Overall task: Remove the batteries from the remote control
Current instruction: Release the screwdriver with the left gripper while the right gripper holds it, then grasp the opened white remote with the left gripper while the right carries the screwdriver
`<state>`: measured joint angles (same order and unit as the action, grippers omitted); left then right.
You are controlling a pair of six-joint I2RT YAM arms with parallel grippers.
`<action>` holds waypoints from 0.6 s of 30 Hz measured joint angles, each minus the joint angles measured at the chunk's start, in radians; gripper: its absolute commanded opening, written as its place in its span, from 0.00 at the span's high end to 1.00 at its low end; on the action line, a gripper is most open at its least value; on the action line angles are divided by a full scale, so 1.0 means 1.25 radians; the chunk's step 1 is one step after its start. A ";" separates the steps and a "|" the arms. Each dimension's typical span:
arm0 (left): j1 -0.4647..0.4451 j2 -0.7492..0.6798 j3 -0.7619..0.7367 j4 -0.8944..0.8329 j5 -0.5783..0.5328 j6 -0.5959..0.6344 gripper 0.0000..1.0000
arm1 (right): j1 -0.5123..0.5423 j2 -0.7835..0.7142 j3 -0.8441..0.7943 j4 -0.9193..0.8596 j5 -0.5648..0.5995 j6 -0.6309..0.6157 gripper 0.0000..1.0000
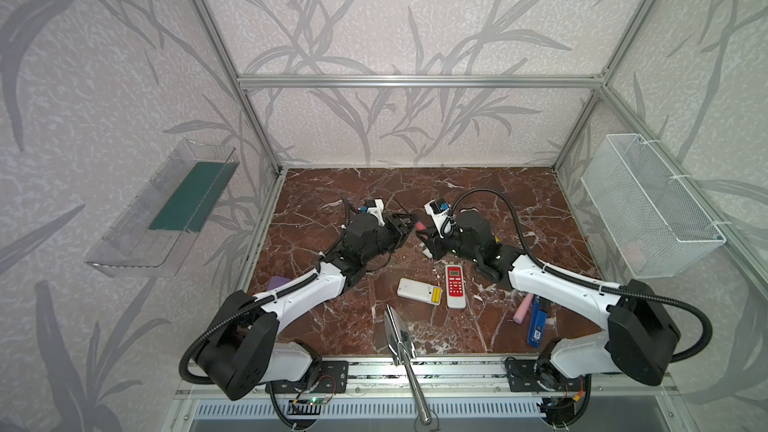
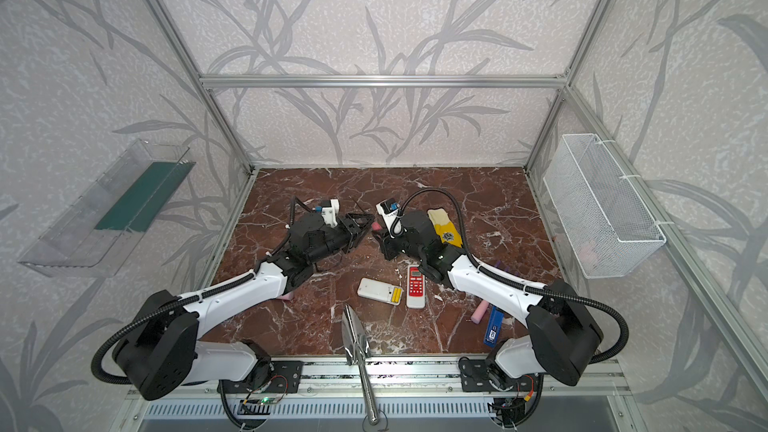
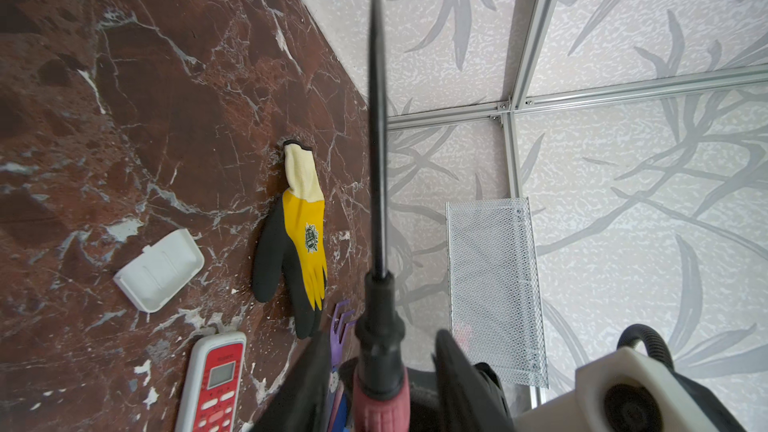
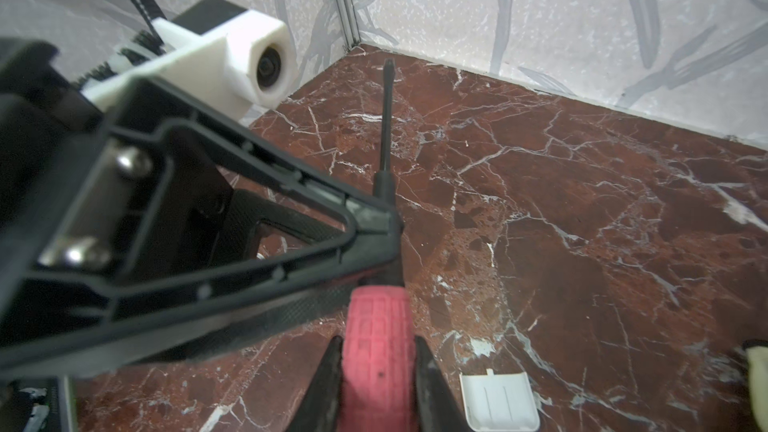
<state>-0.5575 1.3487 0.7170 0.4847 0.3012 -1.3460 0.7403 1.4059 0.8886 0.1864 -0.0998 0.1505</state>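
Nearest, a metal trowel [image 1: 397, 332] lies at the front edge, in front of the white remote [image 1: 415, 289], with its handle reaching out past the marble table [image 1: 478, 201].

Both arms reach over the marble and meet beyond the white remote, the left arm [image 1: 307, 288] from its left side and the right arm [image 1: 552, 280] from its right. Between them they carry a pink-handled screwdriver [image 3: 378, 201], raised off the table.

In its wrist view the right gripper [image 4: 377, 342] is clamped on the pink handle, a finger pressed to each side. The left gripper [image 3: 380, 351] stands parted around the screwdriver's black collar, with a gap showing on each side in its wrist view.

A yellow and black glove [image 3: 305, 234] lies beyond the white remote, farther back and to its right. The white remote lies back-up with its compartment uncovered. A red remote [image 1: 455, 286] lies face-up just beside that open end. A white battery cover [image 3: 160, 274] rests on the marble beyond the white remote, near the grippers.

Two yellow batteries [image 1: 435, 294] sit side by side in the white remote's open compartment.
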 measured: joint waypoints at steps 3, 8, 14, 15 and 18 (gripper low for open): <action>0.025 -0.001 0.000 -0.020 0.007 0.020 0.14 | 0.000 -0.028 -0.013 -0.034 0.040 -0.045 1.00; 0.061 -0.027 0.007 -0.133 0.010 0.092 0.02 | 0.000 -0.090 -0.065 -0.070 0.087 -0.114 1.00; 0.071 -0.042 0.117 -0.366 -0.013 0.258 0.00 | 0.000 -0.151 -0.115 -0.126 0.129 -0.172 1.00; 0.071 -0.042 0.135 -0.397 -0.019 0.283 0.00 | 0.000 -0.159 -0.120 -0.136 0.136 -0.179 1.00; 0.071 -0.042 0.192 -0.498 -0.050 0.382 0.01 | 0.000 -0.182 -0.125 -0.173 0.147 -0.193 1.00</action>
<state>-0.4690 1.2961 0.9573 -0.1383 0.2382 -0.8684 0.7406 1.1782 0.7326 -0.0299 0.0837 -0.0910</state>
